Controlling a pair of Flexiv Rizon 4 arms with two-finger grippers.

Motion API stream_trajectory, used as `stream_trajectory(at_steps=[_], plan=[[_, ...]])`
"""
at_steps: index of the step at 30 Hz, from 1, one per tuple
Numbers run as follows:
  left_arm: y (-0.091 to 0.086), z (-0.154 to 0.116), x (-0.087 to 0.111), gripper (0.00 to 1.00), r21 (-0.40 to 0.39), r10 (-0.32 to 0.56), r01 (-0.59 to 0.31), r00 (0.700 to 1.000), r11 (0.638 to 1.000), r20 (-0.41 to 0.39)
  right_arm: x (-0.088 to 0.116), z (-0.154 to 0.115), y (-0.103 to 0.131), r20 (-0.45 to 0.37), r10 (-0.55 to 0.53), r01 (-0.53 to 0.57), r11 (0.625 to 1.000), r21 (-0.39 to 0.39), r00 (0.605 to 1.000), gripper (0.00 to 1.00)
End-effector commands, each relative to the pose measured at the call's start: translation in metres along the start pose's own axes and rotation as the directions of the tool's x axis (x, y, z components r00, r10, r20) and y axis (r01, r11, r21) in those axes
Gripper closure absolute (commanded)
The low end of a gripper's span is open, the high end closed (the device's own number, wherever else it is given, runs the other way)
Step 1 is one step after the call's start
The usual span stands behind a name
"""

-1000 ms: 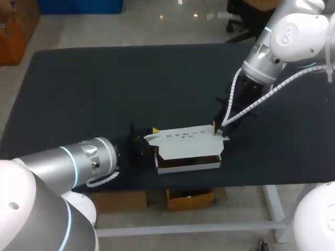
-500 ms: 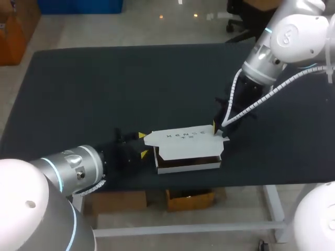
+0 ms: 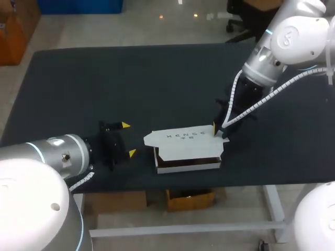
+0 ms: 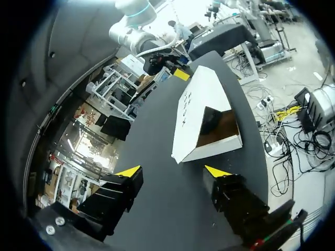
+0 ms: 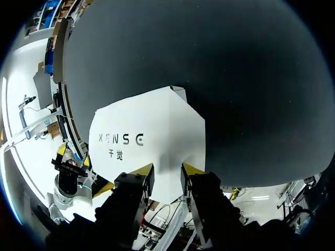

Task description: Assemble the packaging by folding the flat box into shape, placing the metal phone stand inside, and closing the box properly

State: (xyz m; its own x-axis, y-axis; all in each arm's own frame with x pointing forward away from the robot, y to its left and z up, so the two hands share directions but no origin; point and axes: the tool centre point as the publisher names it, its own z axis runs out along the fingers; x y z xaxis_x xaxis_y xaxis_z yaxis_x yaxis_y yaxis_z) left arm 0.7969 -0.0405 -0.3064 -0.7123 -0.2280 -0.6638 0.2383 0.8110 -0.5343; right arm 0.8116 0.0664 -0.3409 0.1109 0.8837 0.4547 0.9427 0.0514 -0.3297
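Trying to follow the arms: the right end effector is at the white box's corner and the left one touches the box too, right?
Not quite: the left end effector is open and clear of the white box, as the head view shows. The right end effector is at the box's corner.

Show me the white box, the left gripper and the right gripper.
white box [image 3: 188, 146]: head view, lid panel.
left gripper [image 3: 129, 139]: head view, between yellow tips.
right gripper [image 5: 167, 170]: right wrist view, between yellow tips.
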Motion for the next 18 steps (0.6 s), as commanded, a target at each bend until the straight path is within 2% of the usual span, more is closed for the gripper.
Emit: stream_trajectory(at_steps=[1, 2, 5, 6, 7, 8, 9, 11, 13, 18], plan=[[-0.008, -0.001, -0.007, 0.0, -0.071, -0.051, 0.051, 0.999, 0.996, 0.002, 0.001, 0.001, -0.001, 0.004, -0.003, 0.003, 1.0, -0.003, 1.0, 0.69], [-0.008, -0.001, -0.009, 0.0, -0.076, -0.081, 0.083, 0.996, 0.994, 0.039, 0.002, 0.001, -0.002, 0.006, -0.003, 0.003, 1.0, -0.005, 1.0, 0.69], [-0.009, -0.004, -0.014, 0.0, -0.012, -0.158, 0.161, 0.981, 0.987, 0.115, 0.001, 0.001, -0.003, 0.006, -0.006, 0.006, 1.0, -0.009, 1.0, 0.69], [-0.01, -0.005, -0.015, 0.0, 0.033, -0.172, 0.169, 0.977, 0.985, 0.124, 0.001, 0.002, -0.003, 0.005, -0.007, 0.007, 1.0, -0.01, 1.0, 0.69], [-0.011, -0.005, -0.015, 0.0, 0.039, -0.173, 0.17, 0.977, 0.985, 0.122, 0.001, 0.002, -0.003, 0.004, -0.008, 0.008, 1.0, -0.011, 1.0, 0.69], [-0.014, -0.004, -0.016, 0.0, 0.033, -0.189, 0.186, 0.97, 0.982, 0.155, 0.002, 0.003, -0.003, 0.003, -0.012, 0.012, 1.0, -0.015, 1.0, 0.69], [-0.016, -0.004, -0.018, 0.0, 0.055, -0.205, 0.199, 0.968, 0.979, 0.146, 0.002, 0.003, -0.004, 0.004, -0.016, 0.016, 1.0, -0.017, 1.0, 0.69], [-0.021, -0.004, -0.021, 0.0, 0.013, -0.168, 0.169, 0.968, 0.986, 0.185, 0.002, 0.004, -0.005, 0.004, -0.024, 0.024, 0.999, -0.022, 1.0, 0.69], [-0.028, -0.005, -0.021, 0.0, -0.021, -0.082, 0.088, 0.978, 0.996, 0.194, 0.002, 0.004, -0.005, 0.004, -0.029, 0.029, 0.999, -0.026, 1.0, 0.68], [-0.028, -0.005, -0.021, 0.0, -0.021, -0.082, 0.088, 0.978, 0.996, 0.194, 0.002, 0.005, -0.007, 0.002, -0.044, 0.044, 0.998, -0.035, 0.999, 0.67]])
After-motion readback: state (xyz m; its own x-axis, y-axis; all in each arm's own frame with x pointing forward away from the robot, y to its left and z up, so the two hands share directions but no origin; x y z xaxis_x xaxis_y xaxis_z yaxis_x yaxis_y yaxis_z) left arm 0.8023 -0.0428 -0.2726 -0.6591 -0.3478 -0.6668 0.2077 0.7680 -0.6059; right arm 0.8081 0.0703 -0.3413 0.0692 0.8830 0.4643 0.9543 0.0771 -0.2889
